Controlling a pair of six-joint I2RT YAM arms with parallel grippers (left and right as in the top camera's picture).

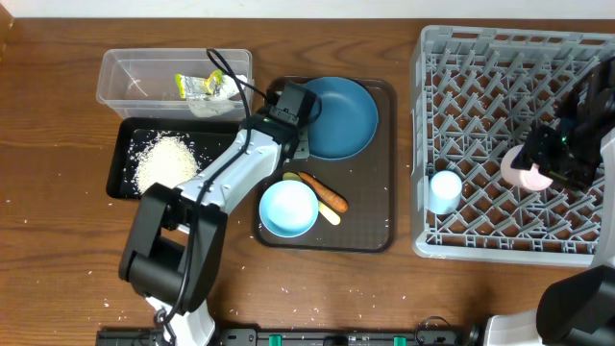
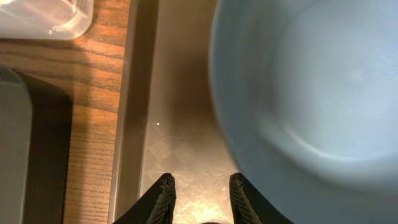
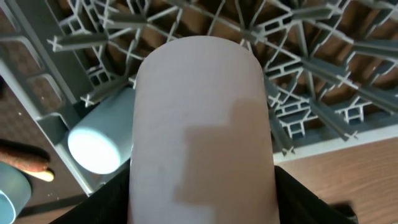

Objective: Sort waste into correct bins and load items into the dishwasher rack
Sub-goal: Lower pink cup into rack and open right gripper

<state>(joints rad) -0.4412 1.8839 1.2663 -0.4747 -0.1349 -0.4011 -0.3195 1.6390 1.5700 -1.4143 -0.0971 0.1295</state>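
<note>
Two cups are showing at the dishwasher rack (image 1: 419, 144) right of the serving tray (image 1: 370, 192): the blue cup (image 1: 444, 189) is lying inside, and the right gripper (image 1: 548, 159) is clamping the pink-and-white cup (image 1: 524, 171) between its fingers. One plate (image 1: 341, 115), one bowl (image 1: 288, 207), one carrot piece (image 1: 325, 192) and one spoon (image 1: 330, 215) are occupying the tray, leaving bare floor along its right edge. The left gripper (image 2: 202, 193) is hovering over its left margin, fingers slightly parted, empty.

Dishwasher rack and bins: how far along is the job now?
Done: wrapper in the clear tub, rice in the black tray, blue cup in the dishwasher rack. In hand: the right end effector holds the pink-and-white cup over the rack. Remaining: blue plate, bowl, spoon and carrot piece on the brown serving tray.
</note>
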